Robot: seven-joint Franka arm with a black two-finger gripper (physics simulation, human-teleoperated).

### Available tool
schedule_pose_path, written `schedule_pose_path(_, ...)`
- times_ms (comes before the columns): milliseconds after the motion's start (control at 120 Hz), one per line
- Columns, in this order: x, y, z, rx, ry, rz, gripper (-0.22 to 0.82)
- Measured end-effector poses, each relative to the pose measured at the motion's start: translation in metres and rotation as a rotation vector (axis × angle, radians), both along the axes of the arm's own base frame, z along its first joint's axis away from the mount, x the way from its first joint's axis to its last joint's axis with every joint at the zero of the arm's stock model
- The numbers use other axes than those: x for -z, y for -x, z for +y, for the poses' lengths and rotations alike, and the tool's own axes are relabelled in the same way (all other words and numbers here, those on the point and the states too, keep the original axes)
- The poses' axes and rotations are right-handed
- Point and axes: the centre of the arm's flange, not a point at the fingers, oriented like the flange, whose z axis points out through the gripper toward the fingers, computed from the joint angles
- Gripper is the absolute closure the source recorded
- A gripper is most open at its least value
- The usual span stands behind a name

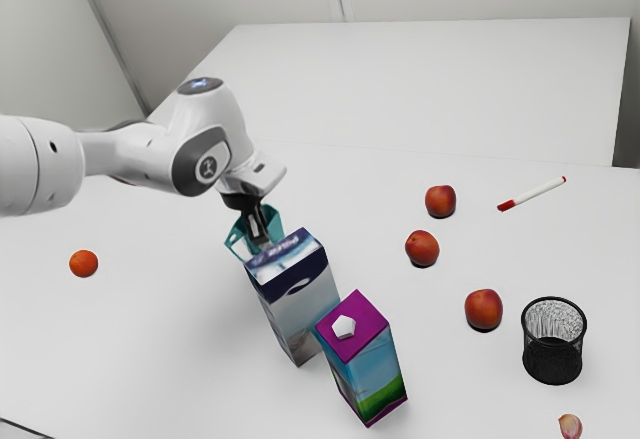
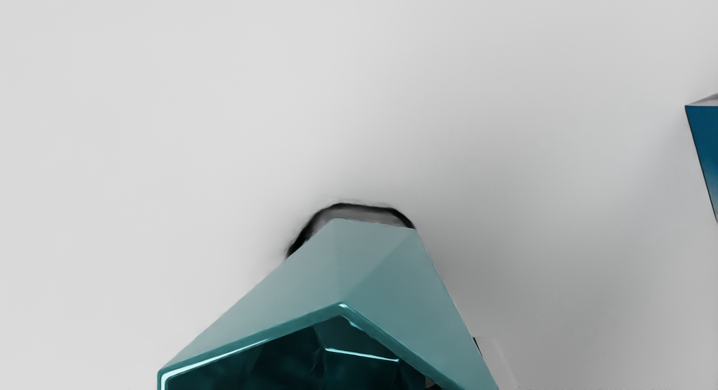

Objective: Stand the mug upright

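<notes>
The white arm (image 1: 200, 139) reaches in from the exterior view's left, and its black gripper (image 1: 259, 231) points down at the teal mug (image 1: 238, 238). The mug is at the gripper, on the far side of the tall blue-and-white carton (image 1: 304, 309), which hides part of it. In the wrist view the mug's angular mouth faces the hand and its narrower base points down toward the counter (image 1: 150, 359). It looks roughly upright, though a slight tilt is hard to rule out, and whether the base touches the counter cannot be told. Nor can one tell how wide the jaws stand, or whether they hold the mug.

The tall carton stands upright. Nearer and toward the exterior view's right is a second upright carton with a purple top (image 1: 370, 367) and a white cap (image 1: 344, 327).

Farther to that right lie three reddish fruits: a far one (image 1: 440, 200), a middle one (image 1: 422, 248) and a near one (image 1: 484, 309). Beyond them is a white marker with red ends (image 1: 540, 190). A black mesh cup (image 1: 553, 359) stands near the right edge, with a pinkish clove (image 1: 570, 426) on its near side. A small orange fruit (image 1: 83, 263) lies well apart at the exterior view's left.
</notes>
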Motion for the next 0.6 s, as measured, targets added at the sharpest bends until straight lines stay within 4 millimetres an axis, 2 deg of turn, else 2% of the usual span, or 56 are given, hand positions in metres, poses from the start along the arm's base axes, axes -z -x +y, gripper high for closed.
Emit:
schedule_pose_path(350, 0.013, 0.003, -0.003, -0.014, -0.017, 0.013, 0.75)
schedule_pose_path(600, 0.004, 0.006, -0.009, -0.017, -0.02, -0.004, 0.48)
